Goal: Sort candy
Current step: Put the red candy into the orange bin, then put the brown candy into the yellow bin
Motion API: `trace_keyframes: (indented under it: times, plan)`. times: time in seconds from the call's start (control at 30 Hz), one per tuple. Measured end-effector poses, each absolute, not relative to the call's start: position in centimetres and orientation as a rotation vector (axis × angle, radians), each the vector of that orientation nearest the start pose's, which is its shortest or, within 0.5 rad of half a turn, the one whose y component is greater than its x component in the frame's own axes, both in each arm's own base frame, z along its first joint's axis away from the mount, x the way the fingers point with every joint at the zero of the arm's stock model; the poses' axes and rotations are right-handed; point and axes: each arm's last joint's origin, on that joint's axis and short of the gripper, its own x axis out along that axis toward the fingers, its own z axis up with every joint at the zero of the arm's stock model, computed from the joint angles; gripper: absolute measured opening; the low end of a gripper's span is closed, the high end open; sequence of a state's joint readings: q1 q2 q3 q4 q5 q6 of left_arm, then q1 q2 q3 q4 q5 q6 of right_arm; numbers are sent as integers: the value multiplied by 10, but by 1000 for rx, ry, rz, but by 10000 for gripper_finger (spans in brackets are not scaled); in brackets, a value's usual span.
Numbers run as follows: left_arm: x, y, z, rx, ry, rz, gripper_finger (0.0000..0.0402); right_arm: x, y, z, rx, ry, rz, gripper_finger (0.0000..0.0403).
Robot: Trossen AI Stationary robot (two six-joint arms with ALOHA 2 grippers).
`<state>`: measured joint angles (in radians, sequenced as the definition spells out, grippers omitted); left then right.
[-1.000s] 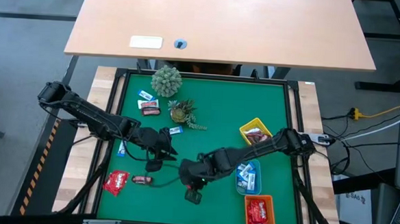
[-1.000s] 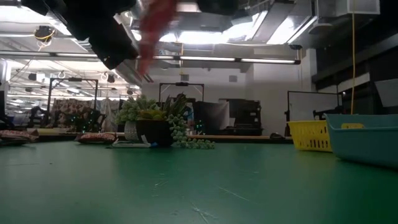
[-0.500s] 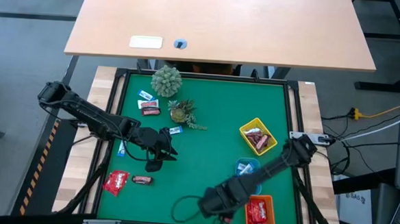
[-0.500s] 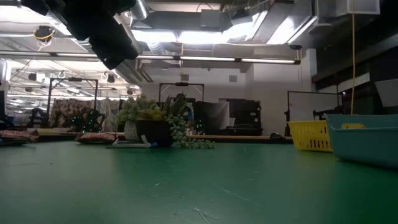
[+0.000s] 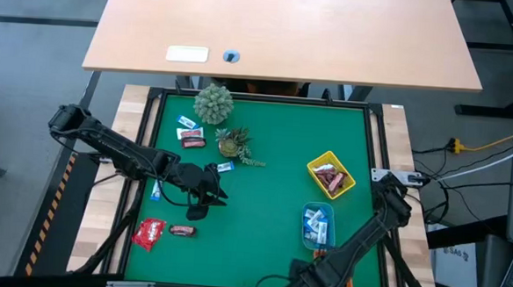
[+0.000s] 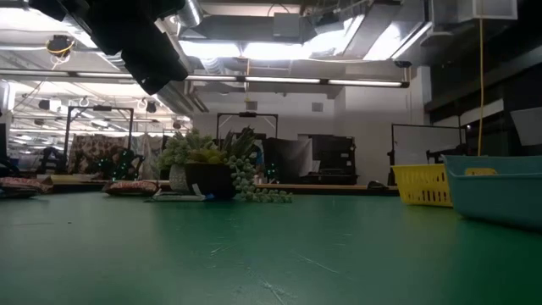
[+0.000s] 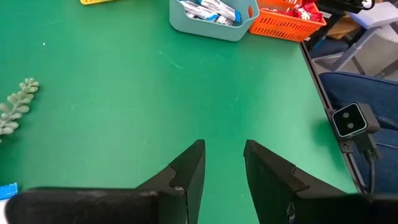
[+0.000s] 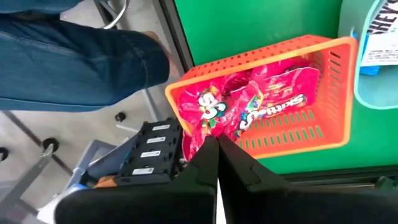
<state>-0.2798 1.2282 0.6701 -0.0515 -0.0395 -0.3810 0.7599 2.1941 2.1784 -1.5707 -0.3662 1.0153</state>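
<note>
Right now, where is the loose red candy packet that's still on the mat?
In the high view the red candy packet lies near the green mat's front-left corner, beside a small dark mini bar, just in front of the left claw.

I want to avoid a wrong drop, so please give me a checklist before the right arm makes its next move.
1. Right gripper over the orange tray: ok.
2. Right gripper shut: ok. Packet held in it: cannot tell.
3. Red packets in the orange tray: ok.
4. All candy sorted: not ok, one red packet and a dark mini bar lie on the green mat.
5. Left gripper open, empty, above the mat: ok.
</note>
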Motion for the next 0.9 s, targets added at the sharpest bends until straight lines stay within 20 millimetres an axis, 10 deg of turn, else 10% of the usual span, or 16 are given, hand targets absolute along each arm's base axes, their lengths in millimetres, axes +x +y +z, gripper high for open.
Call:
trace_keyframes:
  times: [0.43, 0.9]
  plan:
    - [240, -69, 218, -271, 640, -123, 109, 295, 297, 279, 372, 1837, -33, 13]
    - [237, -70, 214, -283, 710, -184, 109, 297, 295, 279, 313, 1751, -94, 169]
